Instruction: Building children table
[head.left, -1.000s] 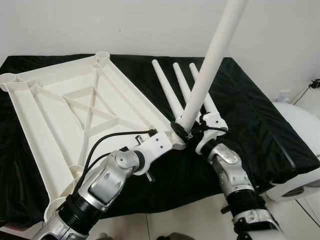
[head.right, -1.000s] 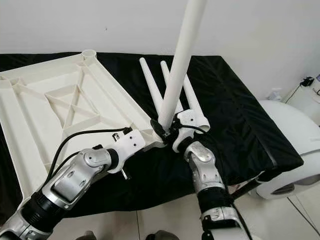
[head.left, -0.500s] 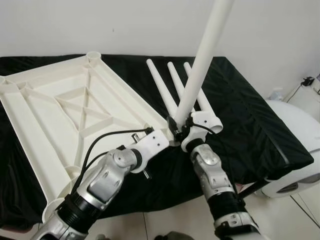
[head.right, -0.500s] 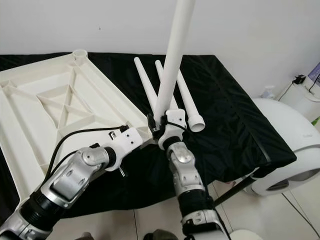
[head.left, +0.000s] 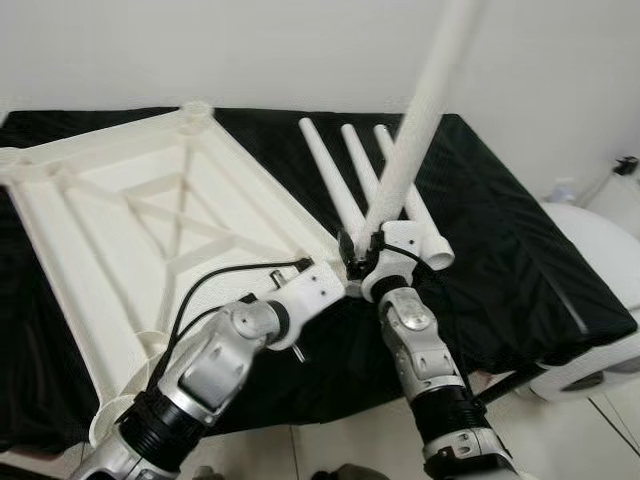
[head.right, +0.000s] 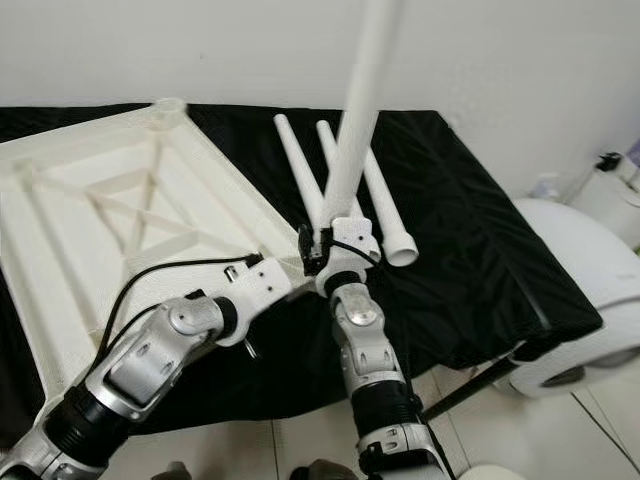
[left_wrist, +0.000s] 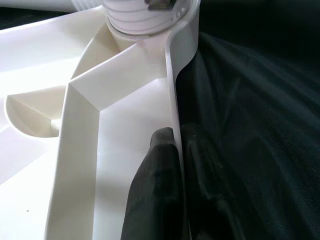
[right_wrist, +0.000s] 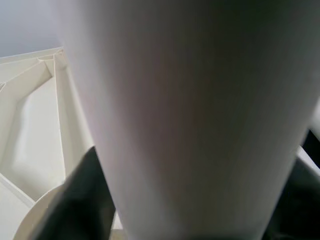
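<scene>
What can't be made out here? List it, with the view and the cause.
- Top end of the raised leg: cut off by the upper edge in both eye views.
- Whether that leg has seated in the corner socket of the tabletop: the right gripper covers the joint in the eye views.
- Near ends of two of the loose legs on the black cloth: hidden behind the raised leg.

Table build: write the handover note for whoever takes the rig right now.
Left gripper: shut on the rim of the upturned white tabletop, near its corner socket.
Right gripper: shut on a white leg, held near upright, its base at that corner.
Three spare legs lie on the black cloth beside the tabletop.
Done: one leg brought to its socket; whether it is seated, cannot tell.
Left: three legs.
</scene>
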